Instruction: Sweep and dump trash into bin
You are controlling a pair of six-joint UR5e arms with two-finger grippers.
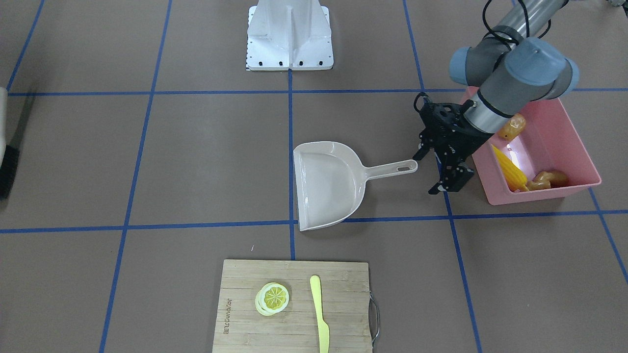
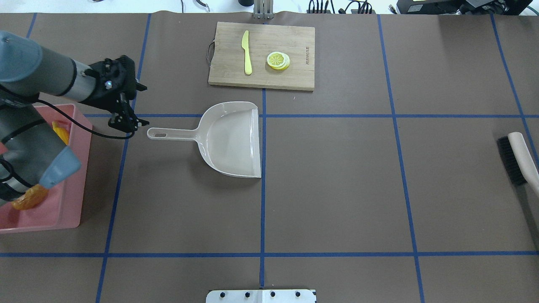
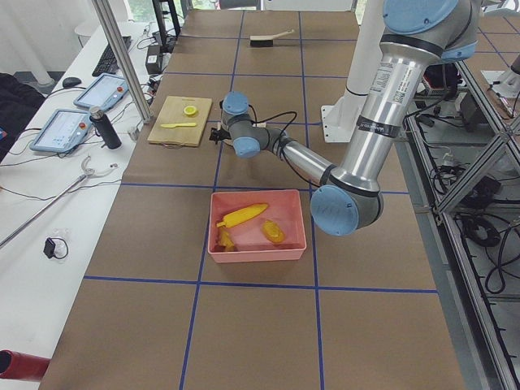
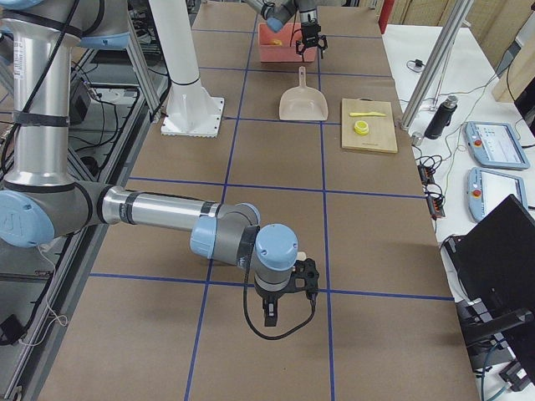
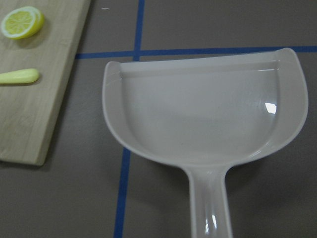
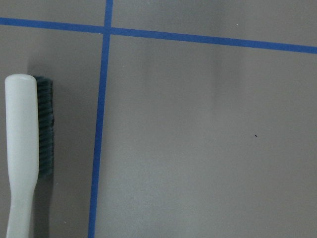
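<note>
The pink bin (image 1: 539, 194) stands at the table's left side and holds the yellow corn cob (image 1: 510, 169), the tan ginger root (image 1: 547, 180) and the brown potato (image 1: 512, 126). The beige dustpan (image 1: 328, 184) lies empty on the table, its handle pointing at the bin. My left gripper (image 1: 431, 170) is open and empty, just beyond the handle's end and not touching it, between dustpan and bin. My right gripper (image 4: 282, 302) shows only in the exterior right view, over bare table beside the brush (image 2: 516, 158); it is open.
A wooden cutting board (image 1: 294, 323) at the far edge carries a lemon slice (image 1: 272, 298) and a yellow knife (image 1: 320, 314). The white robot base (image 1: 289, 37) is at the near middle. The left arm's elbow hangs over the bin.
</note>
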